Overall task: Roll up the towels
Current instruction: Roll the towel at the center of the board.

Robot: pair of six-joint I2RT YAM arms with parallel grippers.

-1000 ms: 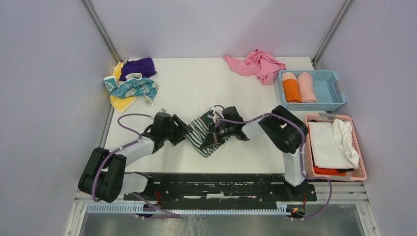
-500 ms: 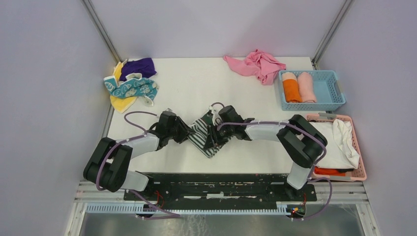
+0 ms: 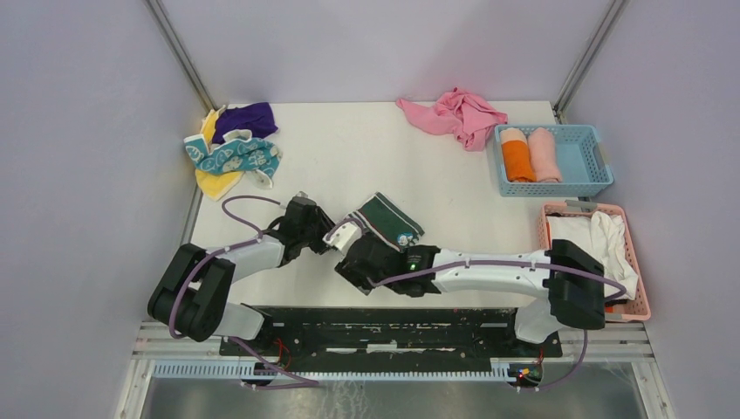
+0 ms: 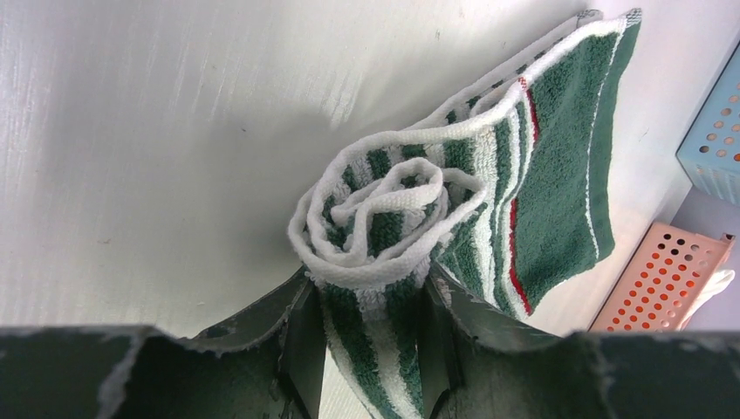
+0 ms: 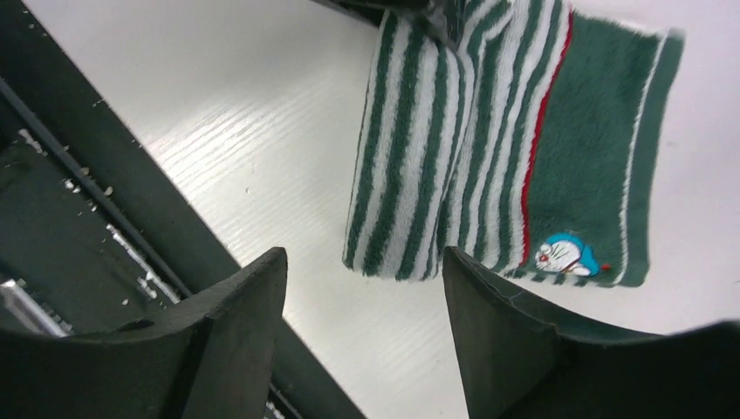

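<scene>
Striped towel (image 4: 489,201), rolled end clamped in left tool (image 4: 368,288), right tool (image 5: 365,262) apart

I count five loose towels: one green-striped towel (image 3: 388,223), one teal patterned towel (image 3: 231,157), one yellow towel (image 3: 214,183), one purple towel (image 3: 247,118) and one pink towel (image 3: 458,113). There are two baskets, a blue basket (image 3: 583,164) and a pink basket (image 3: 602,208). I also see two rolled towels, an orange roll (image 3: 517,160) and a pink roll (image 3: 544,154).

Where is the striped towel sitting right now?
In the top view, the striped towel sits near the middle of the table, its rolled end pinched by the left gripper, the open right gripper just nearer the bases.
</scene>
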